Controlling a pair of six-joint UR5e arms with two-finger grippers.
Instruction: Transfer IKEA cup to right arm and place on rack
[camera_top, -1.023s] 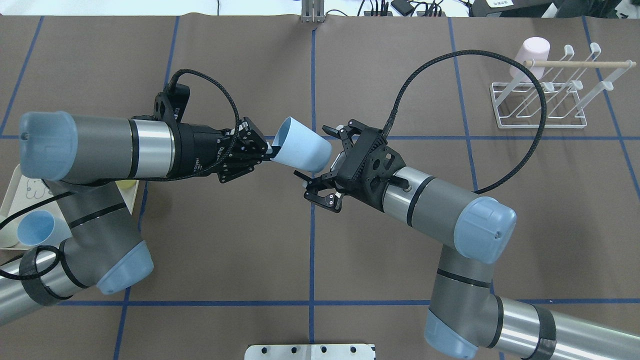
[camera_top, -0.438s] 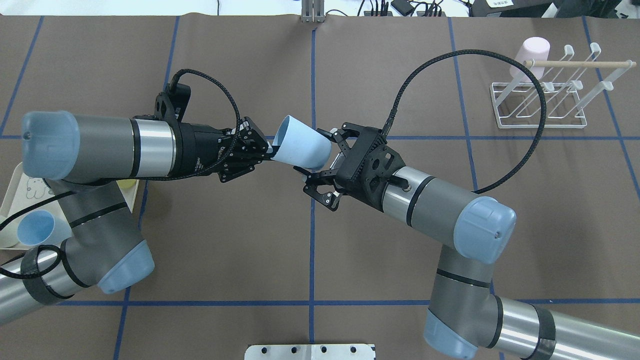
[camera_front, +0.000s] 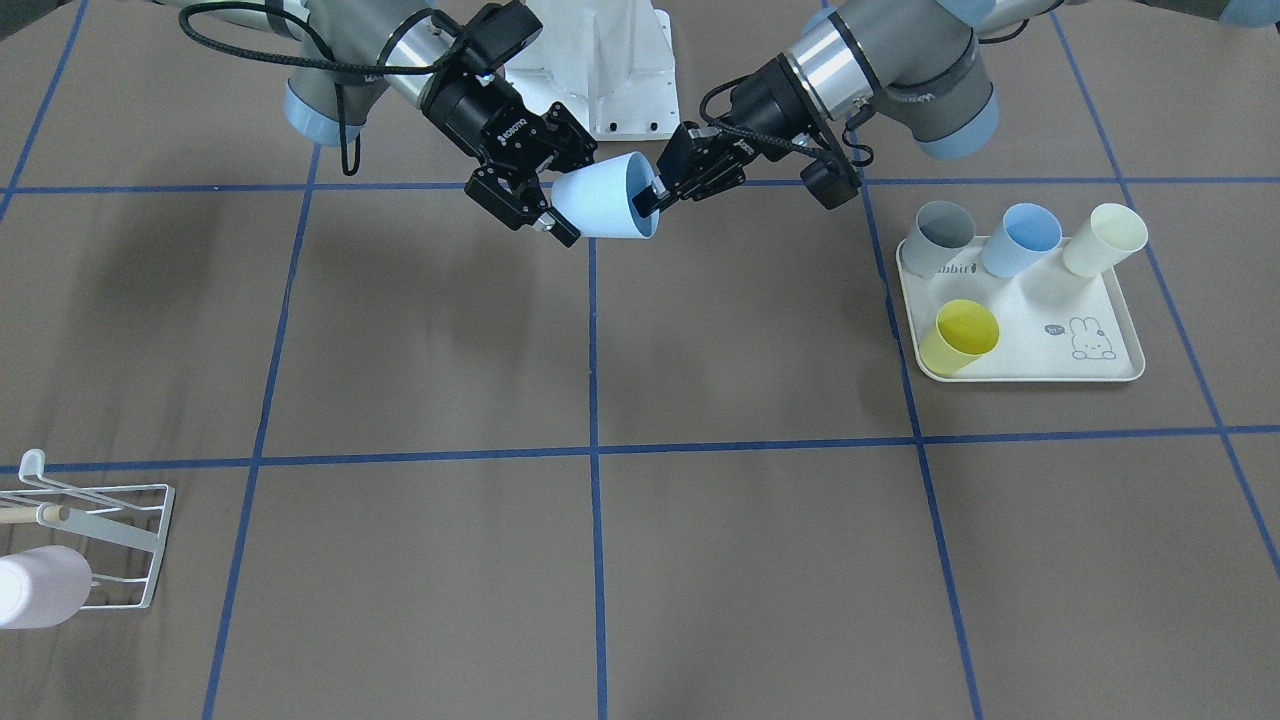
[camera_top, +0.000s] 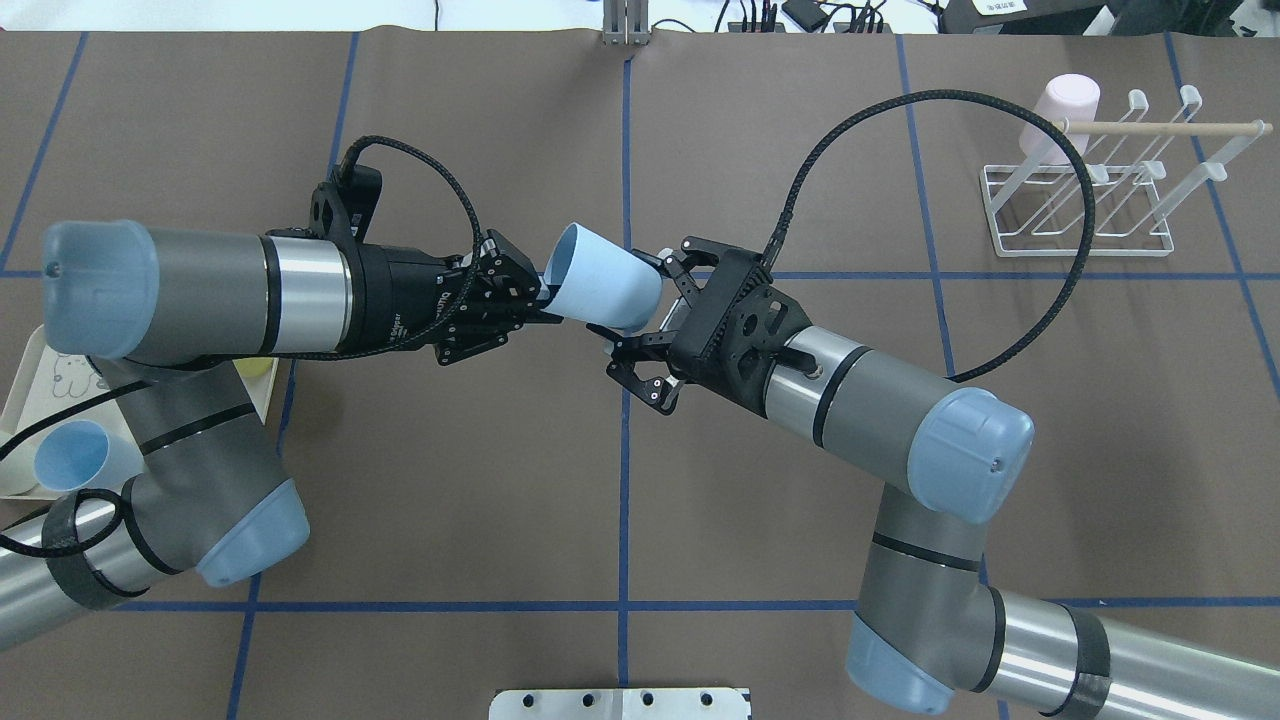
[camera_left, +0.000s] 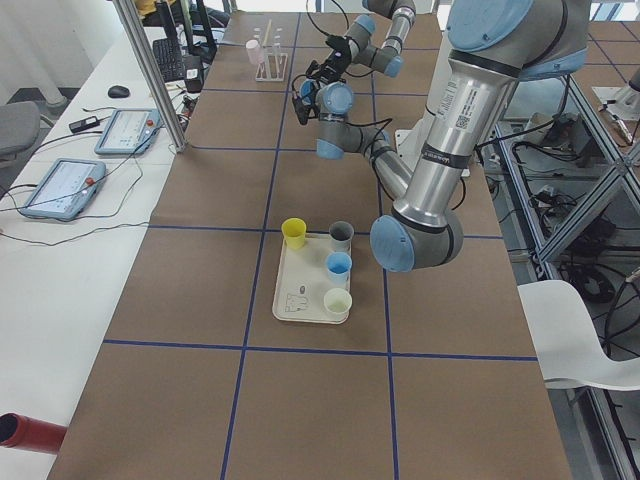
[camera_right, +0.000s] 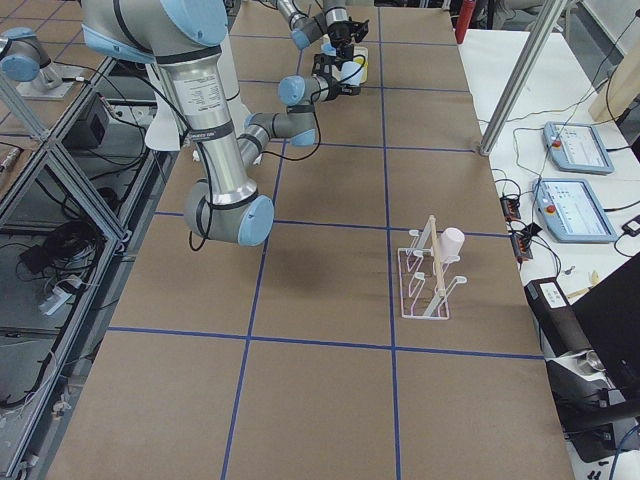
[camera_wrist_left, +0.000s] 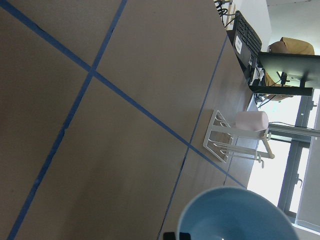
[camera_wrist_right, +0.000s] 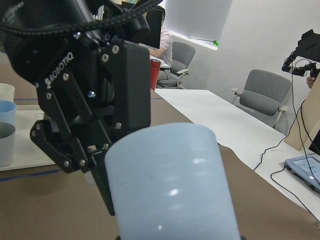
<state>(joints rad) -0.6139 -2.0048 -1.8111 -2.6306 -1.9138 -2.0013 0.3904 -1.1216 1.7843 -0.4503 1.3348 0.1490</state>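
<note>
The hand-over is judged incomplete: the cup (camera_top: 605, 290), over the centre of the table (camera_top: 450, 500), is pinched at its rim by the left gripper (camera_top: 543, 298), its base is straddled by the open, empty right gripper (camera_top: 640, 305), and placement on the rack (camera_top: 1100, 205) at 2 o'clock is outstanding.

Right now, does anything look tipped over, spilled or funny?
Nothing is spilled or broken. The only funny-looking thing is the pale blue plastic cup, which is lying sideways in mid-air. The left tool pinches its rim, and the right tool is open around its base.
</note>
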